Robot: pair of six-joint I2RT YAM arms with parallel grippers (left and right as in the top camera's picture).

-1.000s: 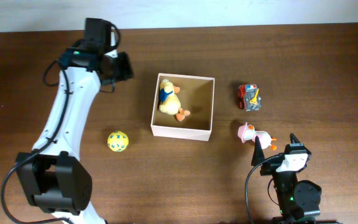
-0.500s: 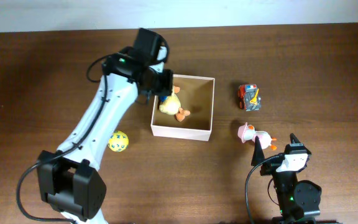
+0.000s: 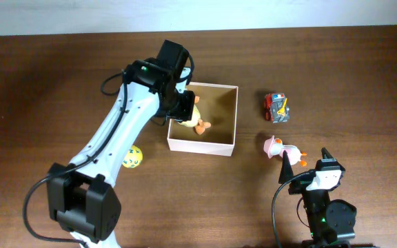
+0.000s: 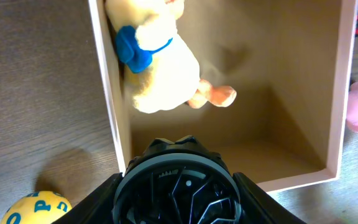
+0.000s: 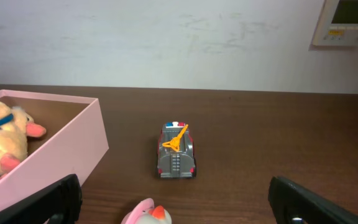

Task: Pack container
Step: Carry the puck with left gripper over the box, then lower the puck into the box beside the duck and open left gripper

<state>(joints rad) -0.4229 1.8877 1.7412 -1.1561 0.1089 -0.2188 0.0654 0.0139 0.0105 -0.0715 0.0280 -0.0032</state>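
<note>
Where the dark, wood-grained table (image 3: 364, 69) fills the overhead view, your left arm (image 3: 109, 138) stretches from the lower left toward the centre, a long limb with a smooth white shell and black joints. The container (image 3: 205, 146) sits at the centre of that view: a square, open-topped cardboard box, pale outside and matte tan inside. Your left gripper (image 3: 181, 107) hangs over the box's left wall near the upper-left corner. Its wrist camera shows a round black housing at the bottom edge, and the jaws stand about half open, most likely around something.

Inside the box, against the left wall, lies a fuzzy cream-yellow plush duck (image 4: 157, 81) with a blue neck bow and orange feet. At the lower right, your right gripper (image 3: 306, 165) has its dark pointed fingers spread wide with nothing between them.

Right of the box and apart from it stands a boxy grey-and-red toy car (image 3: 276, 107). Below the car, near your right gripper, lies a smooth pink duck toy (image 3: 276, 147). Left of the box, a round yellow ball (image 3: 134, 157) with blue marks peeks from beside the arm.
</note>
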